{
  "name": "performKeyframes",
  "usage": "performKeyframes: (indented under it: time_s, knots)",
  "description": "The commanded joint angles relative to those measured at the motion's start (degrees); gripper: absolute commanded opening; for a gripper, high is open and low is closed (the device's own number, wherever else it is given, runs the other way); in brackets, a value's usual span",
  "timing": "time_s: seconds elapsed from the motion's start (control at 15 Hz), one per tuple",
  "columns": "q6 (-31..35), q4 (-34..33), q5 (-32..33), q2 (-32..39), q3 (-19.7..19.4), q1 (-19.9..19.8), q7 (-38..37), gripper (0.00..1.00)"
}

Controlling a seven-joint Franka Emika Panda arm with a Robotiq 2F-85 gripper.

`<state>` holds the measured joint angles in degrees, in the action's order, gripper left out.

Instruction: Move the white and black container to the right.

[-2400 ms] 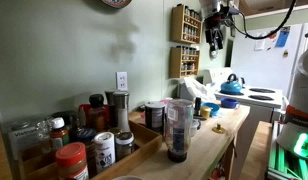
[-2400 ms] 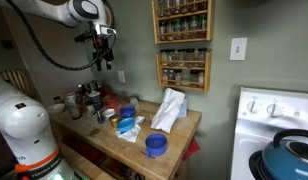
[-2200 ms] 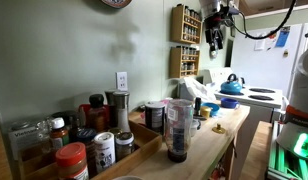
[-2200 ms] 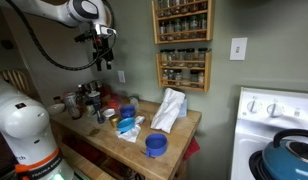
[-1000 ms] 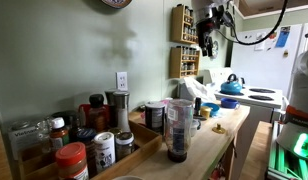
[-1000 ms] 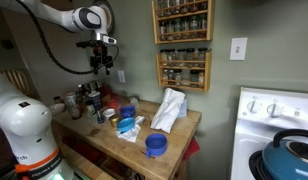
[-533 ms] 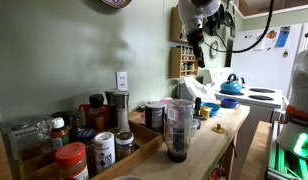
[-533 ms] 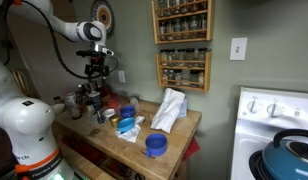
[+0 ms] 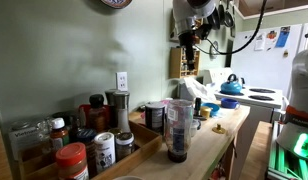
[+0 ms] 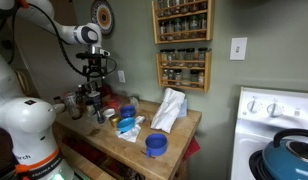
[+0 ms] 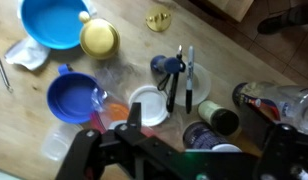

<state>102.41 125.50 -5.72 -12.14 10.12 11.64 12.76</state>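
The white and black container (image 9: 154,115) is a squat whitish-grey canister with a black lid. It stands on the wooden counter (image 9: 209,145) among jars by the wall. In the wrist view it (image 11: 217,117) sits below centre-right, next to a dark jar (image 11: 206,138). My gripper (image 9: 190,38) hangs high above the counter, well clear of the container, and also shows in an exterior view (image 10: 97,70). In the wrist view its dark fingers (image 11: 194,150) stand wide apart, open and empty.
A tall clear tumbler (image 9: 176,130) stands at the counter's front. Jars with white labels (image 9: 104,148) and a red-lidded jar (image 9: 71,160) crowd the near end. A blue bowl (image 10: 156,145), a white cloth (image 10: 169,108), a cup of pens (image 11: 174,68) and a wall spice rack (image 10: 182,45) are nearby.
My arm has swung from high near the spice rack toward the wall side and come lower over the cluttered end of the counter. Nothing on the counter has moved.
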Motion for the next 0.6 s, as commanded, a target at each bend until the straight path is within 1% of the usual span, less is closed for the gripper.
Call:
performKeyframes:
  time_s: [0.0, 0.13, 0.2, 0.27, 0.4, 0.53]
  knots:
    - [6.07, -3.36, -1.32, 4.76, 4.0, 4.39, 3.01, 1.0]
    - [6.99, -3.74, -0.01, 4.54, 5.91, 5.37, -1.44, 1.0]
    - [8.09, -2.95, -1.56, 3.7, 6.32, 5.78, -2.92, 1.0]
    - [8.5, -2.79, -1.75, 3.53, 6.82, 5.98, -5.65, 1.0]
    - [10.56, -2.44, -3.22, 4.29, 7.55, 6.39, -10.19, 1.0]
    - [13.07, -3.16, -0.53, 6.2, 8.86, 6.25, -18.43, 1.0]
